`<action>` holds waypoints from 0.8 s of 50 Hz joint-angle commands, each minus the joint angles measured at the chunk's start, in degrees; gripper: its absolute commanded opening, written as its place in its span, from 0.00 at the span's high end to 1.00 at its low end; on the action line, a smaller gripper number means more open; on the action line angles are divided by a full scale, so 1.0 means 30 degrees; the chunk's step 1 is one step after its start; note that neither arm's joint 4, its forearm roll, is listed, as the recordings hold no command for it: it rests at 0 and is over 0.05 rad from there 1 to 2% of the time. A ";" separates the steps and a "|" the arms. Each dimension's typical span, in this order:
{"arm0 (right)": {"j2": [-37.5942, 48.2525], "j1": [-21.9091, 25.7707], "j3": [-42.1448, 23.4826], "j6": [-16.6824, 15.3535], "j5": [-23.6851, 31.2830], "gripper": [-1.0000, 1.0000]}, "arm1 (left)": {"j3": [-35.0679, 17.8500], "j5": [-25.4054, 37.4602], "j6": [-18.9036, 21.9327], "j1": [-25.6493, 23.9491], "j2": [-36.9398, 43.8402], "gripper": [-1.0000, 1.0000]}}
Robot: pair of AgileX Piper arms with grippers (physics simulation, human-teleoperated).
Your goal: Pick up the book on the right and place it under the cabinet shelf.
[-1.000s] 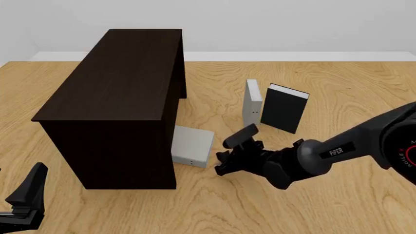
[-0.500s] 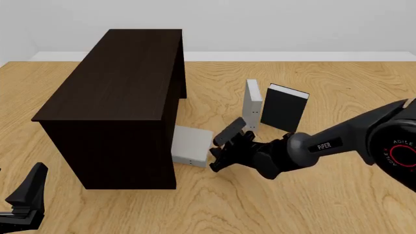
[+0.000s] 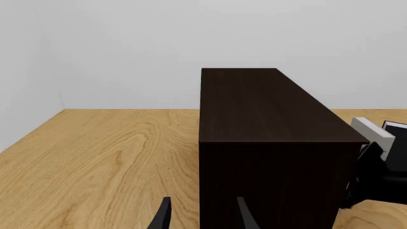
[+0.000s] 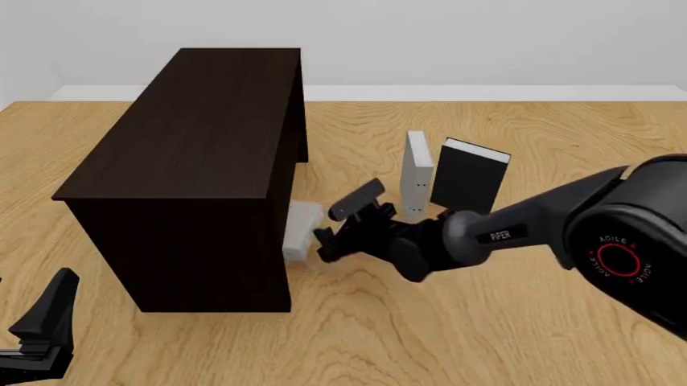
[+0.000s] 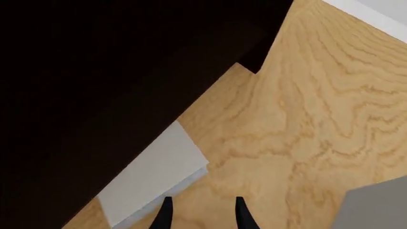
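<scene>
Front view: dark brown cabinet shelf (image 4: 188, 161) stands on the wooden surface (image 4: 516, 322), w/ its open side facing right. The book (image 4: 302, 232) lies flat on the surface at the foot of that open side, mostly tucked under the overhanging top; only a narrow light grey strip shows. Right pincer (image 4: 327, 229) sits just beside the book's exposed edge, maybe touching, can't tell for sure. One finger sticks up and back, the other is low near the book, so the fingers are apart w/ nothing between them. Behind the right arm, an upright grey book (image 4: 417, 171) seen edge-on and a black book (image 4: 468, 178) stand next to each other, well apart from the cabinet. Left pincer (image 4: 41, 326) hangs at the near left, off the cabinet's near corner; can't tell its state from here.

Left wrist view: left pincer (image 3: 202, 214) fingertips are apart, nothing between them, pointing at the cabinet's end wall (image 3: 273, 186). Right arm (image 3: 372, 179) shows dark past the cabinet's edge, w/ the grey book (image 3: 372, 134) beyond it.

Right wrist view: right pincer (image 5: 202, 213) tips are apart, empty. The book (image 5: 152, 183) lies just ahead of them, flat, partly beneath the dark cabinet (image 5: 108, 81). Bare wood grain (image 5: 318, 109) beside it.
</scene>
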 commanded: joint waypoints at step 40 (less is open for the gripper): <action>0.1842 0.1597 -0.3643 0.1194 0.0682 0.00 | 0.0000 0.0000 0.0000 0.0000 0.0000 0.00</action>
